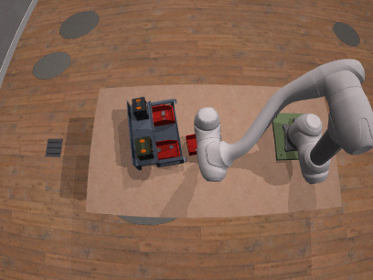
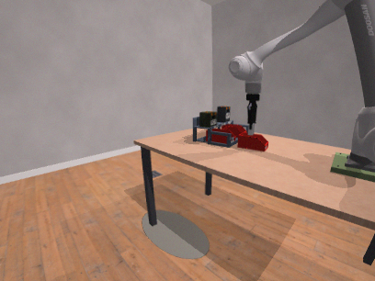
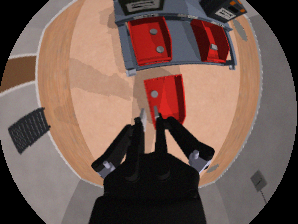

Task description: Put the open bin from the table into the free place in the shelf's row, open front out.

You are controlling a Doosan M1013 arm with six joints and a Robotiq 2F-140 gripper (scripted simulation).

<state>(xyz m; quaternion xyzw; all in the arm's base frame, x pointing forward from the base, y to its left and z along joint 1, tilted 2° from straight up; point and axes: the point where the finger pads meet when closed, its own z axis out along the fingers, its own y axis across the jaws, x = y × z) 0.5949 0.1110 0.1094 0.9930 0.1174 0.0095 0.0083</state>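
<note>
The red open bin point(image 1: 191, 145) point(image 2: 252, 142) point(image 3: 173, 95) stands on the table in front of the shelf, with a grey round part point(image 3: 154, 94) in it. My gripper point(image 2: 251, 131) point(image 3: 150, 112) points down at the bin, its fingers a narrow gap apart. One fingertip is outside the bin's left wall in the wrist view, the other inside; a gap shows, so it is open. The grey-blue shelf point(image 1: 165, 133) point(image 3: 182, 42) holds two red bins, one point(image 1: 167, 149) point(image 3: 150, 40) with two parts, the other point(image 1: 163, 115) point(image 3: 213, 45) with one. The free place is between them.
Two dark boxes with orange marks, one point(image 1: 140, 108) point(image 2: 223, 114) point(image 3: 225, 9) and another point(image 1: 143, 147) point(image 2: 208, 118) point(image 3: 142, 4), stand on the board over the shelf's rear. A front lip point(image 3: 175, 66) and raised side walls bound the shelf.
</note>
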